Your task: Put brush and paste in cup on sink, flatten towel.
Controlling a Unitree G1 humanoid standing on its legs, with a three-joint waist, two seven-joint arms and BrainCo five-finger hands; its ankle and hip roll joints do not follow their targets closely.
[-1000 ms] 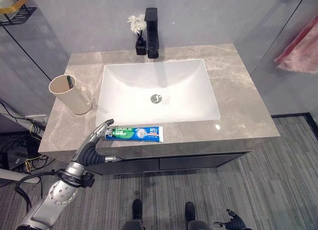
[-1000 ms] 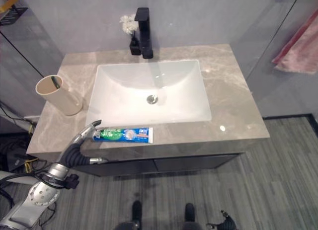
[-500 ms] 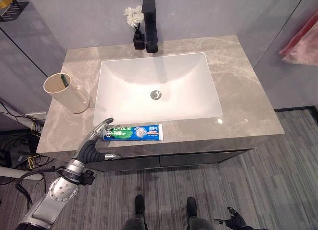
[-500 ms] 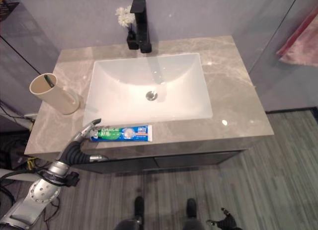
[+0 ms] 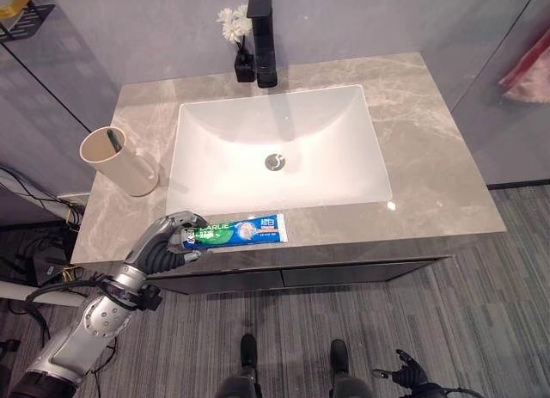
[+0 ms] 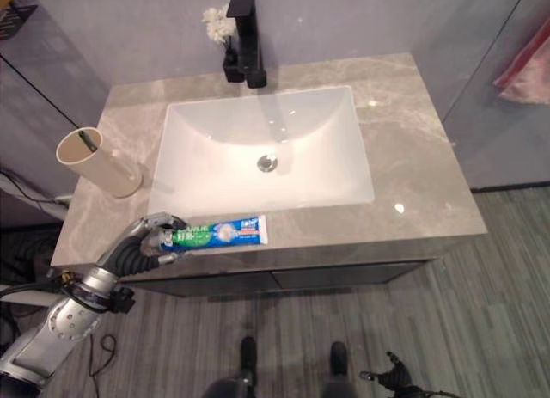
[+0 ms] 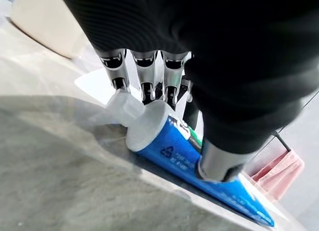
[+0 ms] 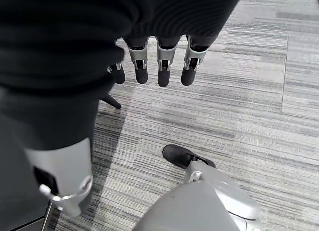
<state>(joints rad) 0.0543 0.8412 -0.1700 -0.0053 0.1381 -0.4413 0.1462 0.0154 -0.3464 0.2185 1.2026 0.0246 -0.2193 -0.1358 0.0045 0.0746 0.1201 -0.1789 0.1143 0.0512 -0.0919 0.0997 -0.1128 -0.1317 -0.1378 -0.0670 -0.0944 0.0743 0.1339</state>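
Toothpaste tube (image 5: 236, 231) lying flat on the marble countertop (image 5: 430, 170), lower centre of the left eye view, along the front edge just below the white basin (image 5: 279, 153), cap end pointing frame-left. Left hand (image 5: 168, 241) at that cap end, fingers (image 7: 145, 74) curled over the white cap and thumb pressed on the blue body in the left wrist view, pinching the tube. Beige cup (image 5: 120, 162) at mid-left, standing upright on the counter, well apart from the tube, dark brush end (image 5: 113, 140) showing inside its mouth. Black faucet (image 5: 262, 37) at top centre, small white flowers (image 5: 230, 21) just beside it. Pink towel (image 5: 528, 71) at the right edge, hanging. Right hand (image 8: 149, 66) low over the grey floor, fingers relaxed, holding nothing.
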